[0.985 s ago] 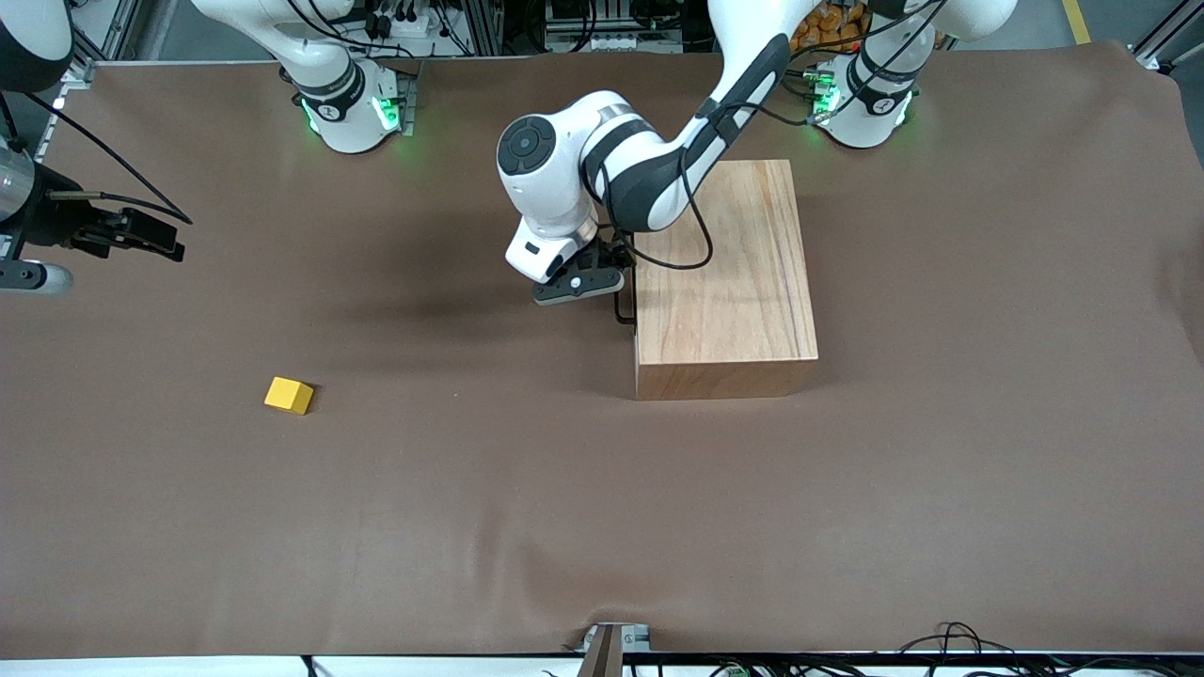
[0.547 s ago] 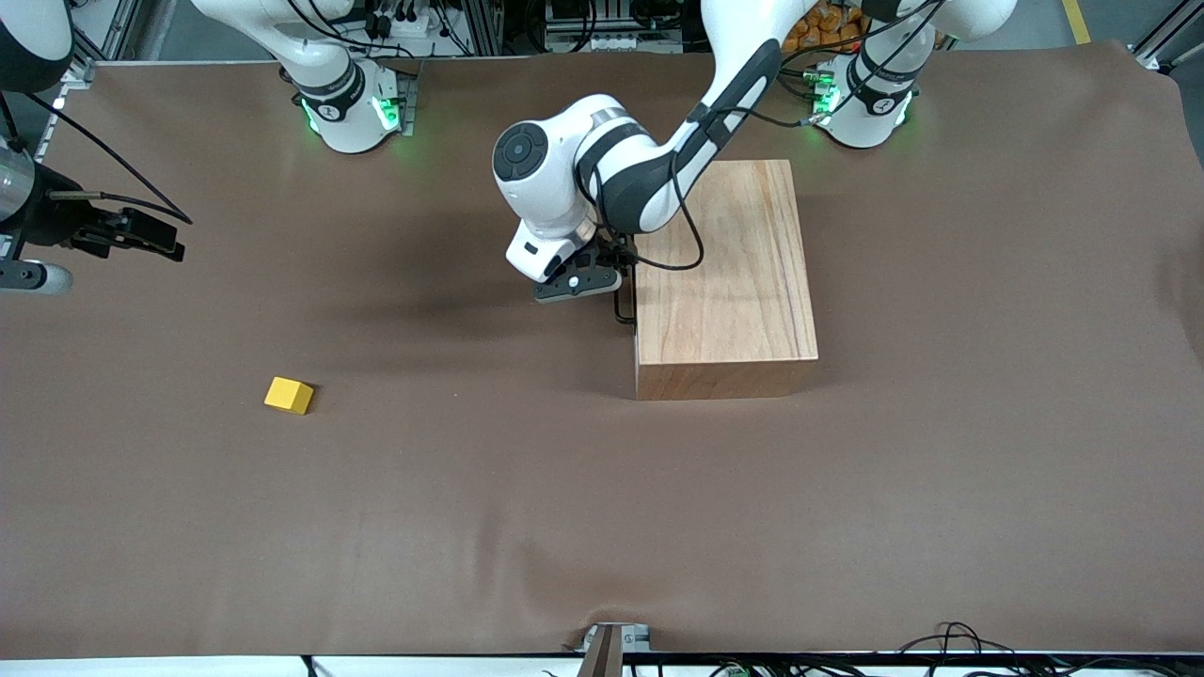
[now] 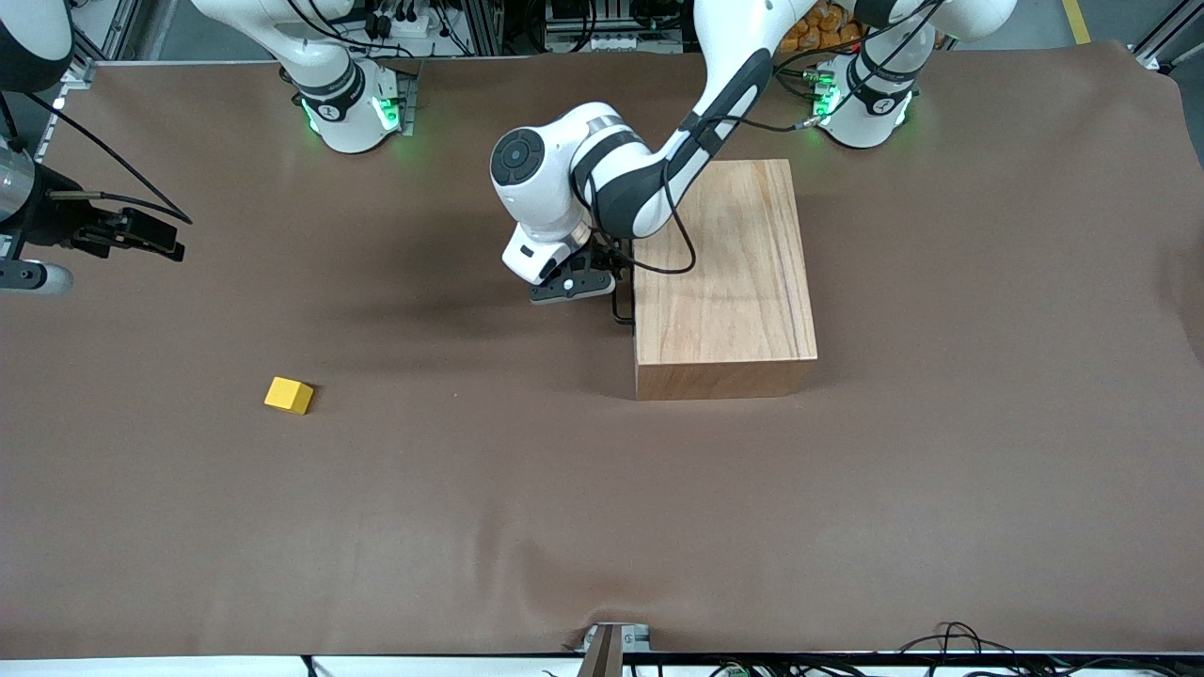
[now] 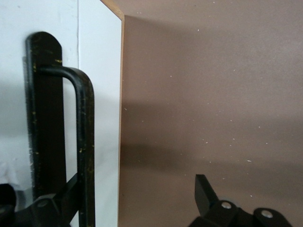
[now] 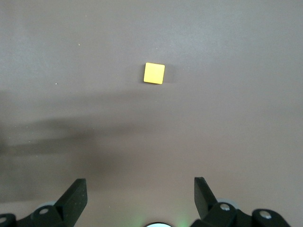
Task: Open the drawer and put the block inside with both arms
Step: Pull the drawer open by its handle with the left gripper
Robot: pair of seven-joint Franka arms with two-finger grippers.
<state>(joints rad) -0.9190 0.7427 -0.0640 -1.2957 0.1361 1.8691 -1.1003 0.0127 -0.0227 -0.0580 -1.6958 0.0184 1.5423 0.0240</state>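
Observation:
The wooden box [image 3: 724, 273] stands mid-table with its drawer shut; the drawer's white front [image 4: 99, 94] faces the right arm's end. A black wire handle [image 3: 621, 308] [image 4: 85, 142] runs along that front. My left gripper [image 3: 574, 285] [image 4: 137, 179] is open at the handle, with the bar just inside one finger [image 4: 71, 189] and the other finger well off it. The yellow block [image 3: 289, 395] [image 5: 154, 73] lies alone on the cloth toward the right arm's end. My right gripper [image 3: 141, 235] [image 5: 138, 182] hangs open, high over that end of the table, holding nothing.
A brown cloth [image 3: 602, 508] covers the whole table. The two green-lit arm bases [image 3: 348, 113] [image 3: 861, 108] stand along its edge farthest from the front camera. A cable loops from the left wrist over the box top [image 3: 658, 254].
The left arm has crept slightly toward the right arm's end and slightly down, beside the handle. The right gripper, block and box have not moved.

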